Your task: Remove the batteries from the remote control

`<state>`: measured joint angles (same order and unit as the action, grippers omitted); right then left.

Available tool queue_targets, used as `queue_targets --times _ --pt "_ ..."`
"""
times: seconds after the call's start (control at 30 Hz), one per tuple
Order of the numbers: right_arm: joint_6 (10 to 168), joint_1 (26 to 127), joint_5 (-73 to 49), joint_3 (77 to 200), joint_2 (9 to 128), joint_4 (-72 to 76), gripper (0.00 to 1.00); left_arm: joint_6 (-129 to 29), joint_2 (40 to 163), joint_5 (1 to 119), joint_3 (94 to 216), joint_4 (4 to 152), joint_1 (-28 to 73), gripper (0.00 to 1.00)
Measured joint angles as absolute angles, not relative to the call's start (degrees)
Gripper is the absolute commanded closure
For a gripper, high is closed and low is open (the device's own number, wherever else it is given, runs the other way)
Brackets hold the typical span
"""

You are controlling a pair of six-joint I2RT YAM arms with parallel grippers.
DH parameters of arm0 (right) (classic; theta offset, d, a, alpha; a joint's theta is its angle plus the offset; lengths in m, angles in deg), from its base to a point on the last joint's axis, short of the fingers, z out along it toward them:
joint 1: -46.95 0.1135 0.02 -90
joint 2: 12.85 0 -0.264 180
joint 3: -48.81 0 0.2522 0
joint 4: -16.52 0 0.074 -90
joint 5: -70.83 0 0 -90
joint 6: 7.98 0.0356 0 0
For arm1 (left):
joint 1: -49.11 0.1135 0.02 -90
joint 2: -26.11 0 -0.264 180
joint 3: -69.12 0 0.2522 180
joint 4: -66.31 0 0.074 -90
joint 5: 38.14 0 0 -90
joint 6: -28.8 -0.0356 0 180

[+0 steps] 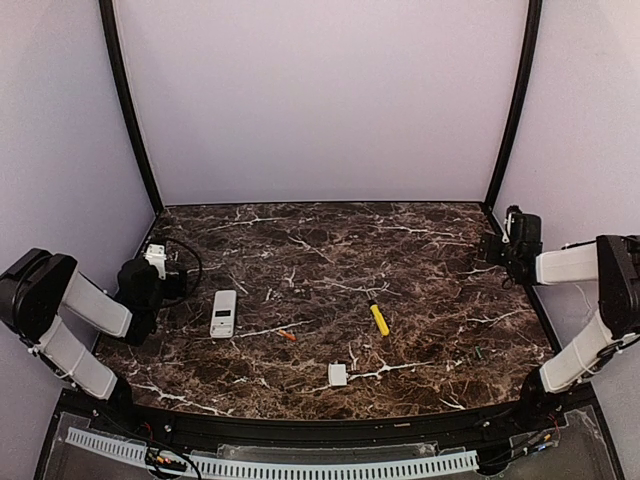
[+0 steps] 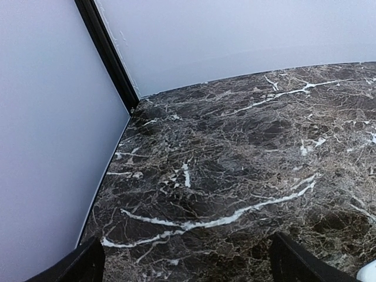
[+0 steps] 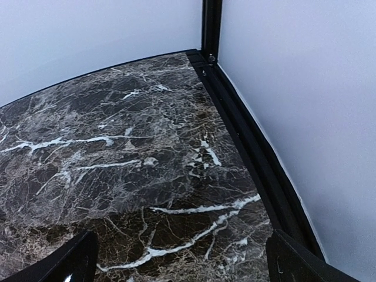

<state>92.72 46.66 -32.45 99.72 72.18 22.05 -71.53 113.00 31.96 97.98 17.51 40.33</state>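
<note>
The white remote control (image 1: 223, 313) lies flat on the marble table, left of centre. An orange-red battery (image 1: 287, 336) rests loose on the table just to its right. A dark greenish battery (image 1: 478, 351) lies far right, near the front. My left gripper (image 1: 158, 262) hovers at the table's left edge, left of the remote, facing the back-left corner. In its wrist view it (image 2: 188, 258) is open over bare marble. My right gripper (image 1: 516, 232) sits at the right edge, far from everything. It (image 3: 182, 252) is open too, holding nothing.
A yellow-handled screwdriver (image 1: 379, 318) lies right of centre. A small white square cover piece (image 1: 338, 375) sits near the front edge. Black frame posts and pale walls enclose the table (image 1: 330, 250) on three sides. A white sliver (image 2: 369, 271) shows at the left wrist view's corner.
</note>
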Motion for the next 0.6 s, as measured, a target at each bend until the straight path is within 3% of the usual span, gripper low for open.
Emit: queue_targets --times 0.6 --pt "81.79 44.78 -21.39 80.05 73.58 59.64 0.01 -70.44 116.74 36.60 97.08 9.97 42.85 0.01"
